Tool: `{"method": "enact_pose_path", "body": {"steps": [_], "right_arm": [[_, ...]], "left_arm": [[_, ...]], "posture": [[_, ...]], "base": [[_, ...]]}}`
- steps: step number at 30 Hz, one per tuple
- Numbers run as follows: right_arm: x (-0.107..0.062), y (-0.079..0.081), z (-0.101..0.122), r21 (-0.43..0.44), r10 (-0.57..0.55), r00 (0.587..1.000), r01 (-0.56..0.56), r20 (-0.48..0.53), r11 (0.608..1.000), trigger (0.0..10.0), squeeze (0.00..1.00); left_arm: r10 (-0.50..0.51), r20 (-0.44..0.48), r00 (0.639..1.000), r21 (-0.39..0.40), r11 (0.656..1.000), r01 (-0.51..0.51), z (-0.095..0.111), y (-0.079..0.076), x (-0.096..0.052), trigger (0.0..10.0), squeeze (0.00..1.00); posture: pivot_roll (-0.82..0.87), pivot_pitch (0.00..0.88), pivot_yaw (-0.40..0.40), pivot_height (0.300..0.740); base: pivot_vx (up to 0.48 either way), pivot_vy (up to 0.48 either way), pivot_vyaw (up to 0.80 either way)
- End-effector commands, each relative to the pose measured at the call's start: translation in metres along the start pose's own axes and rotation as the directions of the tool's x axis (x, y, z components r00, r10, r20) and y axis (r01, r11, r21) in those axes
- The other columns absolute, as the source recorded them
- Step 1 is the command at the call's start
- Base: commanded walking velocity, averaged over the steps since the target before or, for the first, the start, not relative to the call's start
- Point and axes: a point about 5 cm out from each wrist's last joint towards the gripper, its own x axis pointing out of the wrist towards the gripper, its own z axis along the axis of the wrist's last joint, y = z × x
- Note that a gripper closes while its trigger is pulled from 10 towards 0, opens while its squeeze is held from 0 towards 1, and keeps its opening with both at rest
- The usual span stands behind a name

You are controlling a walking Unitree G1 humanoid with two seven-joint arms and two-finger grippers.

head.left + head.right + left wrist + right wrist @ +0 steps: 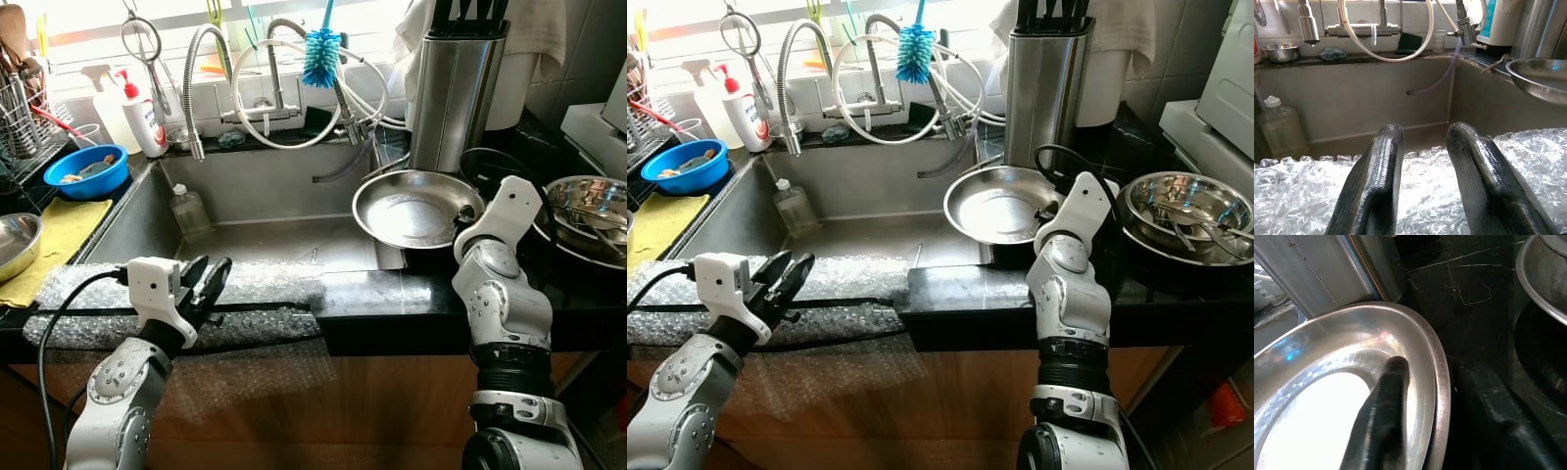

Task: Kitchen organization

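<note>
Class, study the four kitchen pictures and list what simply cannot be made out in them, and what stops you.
- Contents of the blue bowl: too small in the head views.
- Label on the white spray bottle: too small to read.
- Utensils in the steel bowl: a glare-blurred tangle.
- Right gripper: out of focus at the rim of the steel plate, so contact is uncertain.
- Knife block: top cut off by the frame.

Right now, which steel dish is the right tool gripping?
The shallow round steel plate at the sink's edge; the right tool straddles its rim. The deeper steel bowl sits apart.
</note>
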Motion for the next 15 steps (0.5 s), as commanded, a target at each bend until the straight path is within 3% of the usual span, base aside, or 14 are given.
{"method": "enact_pose_path", "body": {"steps": [1, 15], "right_arm": [[0.0010, 0.0060, 0.0017, 0.014, 0.012, 1.000, -0.012, -0.011, 1.000, 0.0, 0.00], [0.0018, 0.0138, 0.0020, 0.057, 0.071, 0.997, -0.069, -0.026, 0.996, 0.0, 0.00]], "left_arm": [[-0.006, -0.023, 1.000, 0.021, 1.000, 0.007, -0.0004, 0.0016, 0.0006, 10.0, 0.00], [-0.010, -0.023, 1.000, 0.019, 1.000, 0.010, -0.0011, 0.0004, 0.0022, 10.0, 0.00]], "posture": [[-0.02, 0.000, 0.118, 0.740], [-0.02, 0.000, 0.119, 0.740]], "base": [[0.000, 0.000, 0.00], [0.000, 0.000, 0.00]]}}
